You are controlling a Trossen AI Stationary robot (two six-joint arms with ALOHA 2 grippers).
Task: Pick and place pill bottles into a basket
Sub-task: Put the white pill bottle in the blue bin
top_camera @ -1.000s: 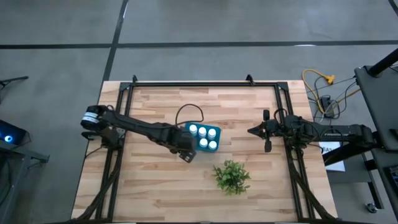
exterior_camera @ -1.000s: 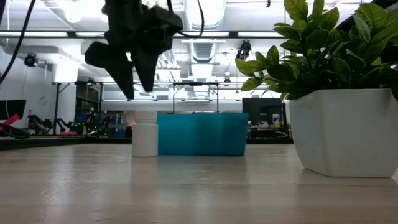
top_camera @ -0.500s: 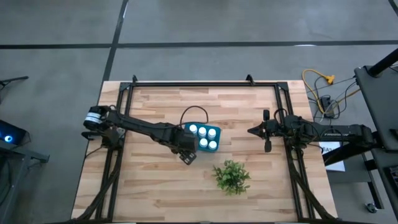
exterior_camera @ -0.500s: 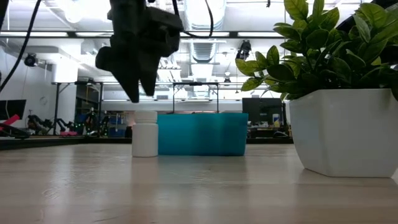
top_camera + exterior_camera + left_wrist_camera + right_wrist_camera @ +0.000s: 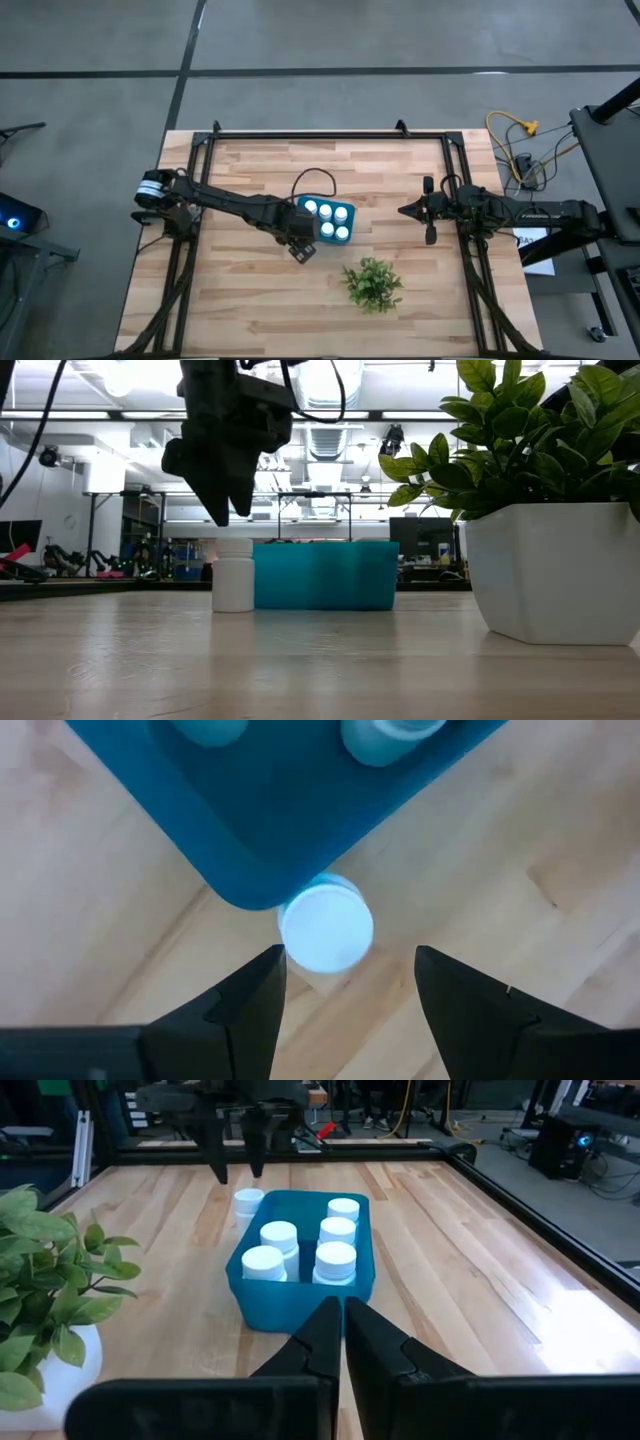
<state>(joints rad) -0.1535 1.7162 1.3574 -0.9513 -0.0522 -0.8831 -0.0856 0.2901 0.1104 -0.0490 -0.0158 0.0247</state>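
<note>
The teal basket [image 5: 336, 222] sits mid-table with several white pill bottles [image 5: 335, 1260] standing upright in it. One more pill bottle [image 5: 233, 574] stands on its base on the wood beside the basket's near-left corner [image 5: 250, 890]; its cap [image 5: 326, 928] shows from above in the left wrist view. My left gripper [image 5: 226, 512] hangs open just above that bottle, pointing down, with a finger on either side [image 5: 350, 970] and clear of it. My right gripper [image 5: 403, 211] waits shut at the table's right side, pointing level at the basket [image 5: 343, 1330].
A leafy plant in a white pot [image 5: 373, 284] stands near the table's front edge, to the right of the basket; it fills the right of the low view [image 5: 555, 570]. A black cable [image 5: 305, 180] loops above the left arm. Bare wood lies to the left and front.
My left gripper has rolled about its own pointing line while staying over the loose pill bottle. The bottle and the basket have not moved.
</note>
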